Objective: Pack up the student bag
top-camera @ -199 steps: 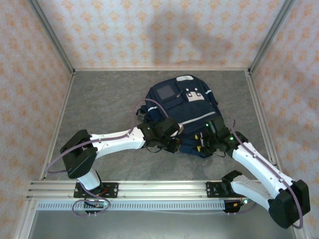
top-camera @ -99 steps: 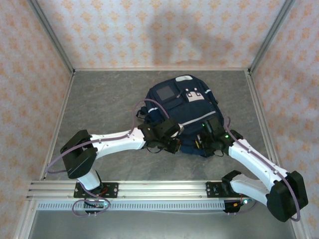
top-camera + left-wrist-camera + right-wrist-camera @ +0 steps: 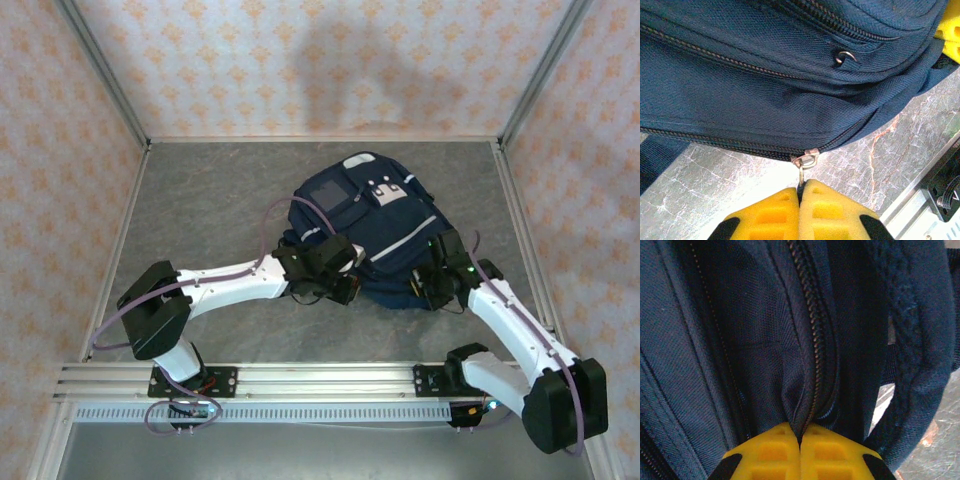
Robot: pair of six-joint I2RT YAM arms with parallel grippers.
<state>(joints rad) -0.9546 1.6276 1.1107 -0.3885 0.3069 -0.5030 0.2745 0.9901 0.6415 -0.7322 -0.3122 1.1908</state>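
Grey marbled table (image 3: 200, 200) carries the bag (image 3: 372, 215) at mid-right. The left gripper (image 3: 801, 189) pinches a zip pull (image 3: 805, 161); the right gripper (image 3: 801, 435) has just clamped a fabric fold (image 3: 794, 407) by the zip (image 3: 815, 330), shifting the bag. It is likely braced for unzipping.

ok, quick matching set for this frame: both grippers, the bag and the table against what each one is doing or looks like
1. left gripper
2. right gripper
3. bag
4. table

A. grey, marbled
B. shut on bag cloth beside a zip
C. navy, lying on the table
D. shut on the metal zip pull

Pairs: 1-D, 2-B, 3-C, 4-A
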